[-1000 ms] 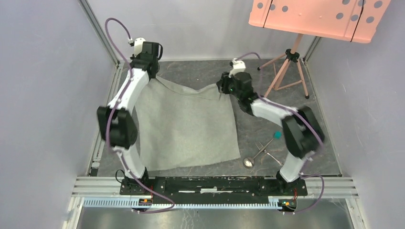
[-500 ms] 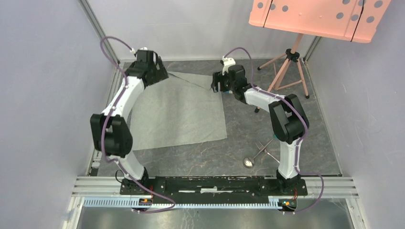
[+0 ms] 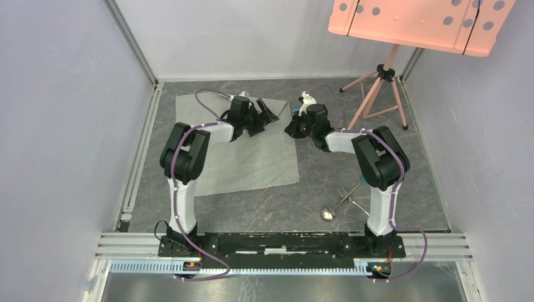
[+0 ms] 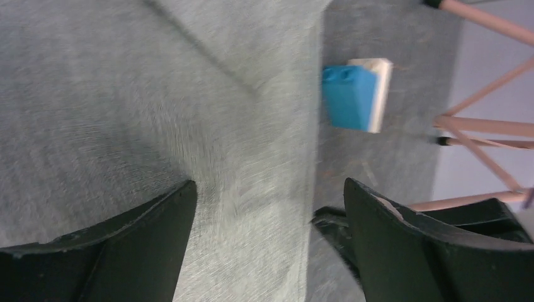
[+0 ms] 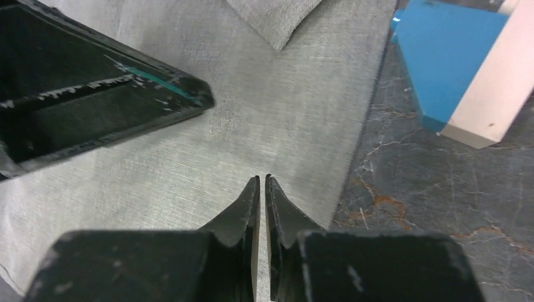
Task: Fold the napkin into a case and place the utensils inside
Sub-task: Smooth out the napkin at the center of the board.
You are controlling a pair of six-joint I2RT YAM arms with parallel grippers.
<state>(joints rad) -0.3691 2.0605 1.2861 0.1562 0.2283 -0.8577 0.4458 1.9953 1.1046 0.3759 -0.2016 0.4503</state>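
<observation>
Two end effectors hang over the far right corner of the napkin (image 3: pixel 252 163). The left end effector (image 4: pixel 269 189) is open wide, with cloth under the gap and nothing held. The right end effector (image 5: pixel 261 179) is closed almost tight just above the napkin's right edge. No cloth shows between its tips, so I think it holds nothing.

A small flap of the napkin's far corner lies turned over onto the cloth. A blue and white block (image 4: pixel 356 94) sits on the surface (image 3: pixel 315 189) just beside that same corner. The rest of the napkin lies flat and spread out, so the fold that makes the case looks not yet done. The fork (image 3: pixel 345 192) and spoon (image 3: pixel 327 214) lie close together on the surface, off the napkin's near right corner and well apart from it.

To do this step well, each end effector should pinch only the napkin's far edge, one at each far corner. The right one must open first. Both should lift the same little bit and carry the edge over together, so the sides line up. They should keep off the block and leave the fork and spoon alone for now.
</observation>
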